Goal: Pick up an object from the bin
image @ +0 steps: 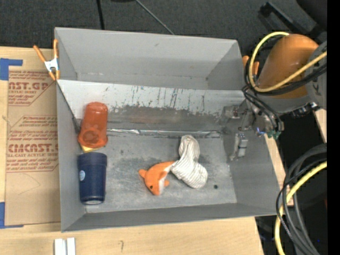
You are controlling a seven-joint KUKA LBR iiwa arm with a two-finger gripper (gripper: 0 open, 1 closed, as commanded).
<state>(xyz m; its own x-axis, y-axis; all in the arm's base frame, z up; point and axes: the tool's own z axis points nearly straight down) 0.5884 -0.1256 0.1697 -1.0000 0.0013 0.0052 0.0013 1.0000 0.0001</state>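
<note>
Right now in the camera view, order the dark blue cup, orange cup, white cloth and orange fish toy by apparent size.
1. dark blue cup and white cloth: too alike to rank.
2. orange cup: slightly smaller.
3. orange fish toy: clearly smallest.

A dark, speckled floor point(202, 9) spreads behind the grey metal bin point(149, 57), with a thin grey rod point(154, 17) running slantwise across it. A pale wooden tabletop point(175, 235) shows along the near edge, plain and lightly marked. The light is even, the shadows soft
</note>
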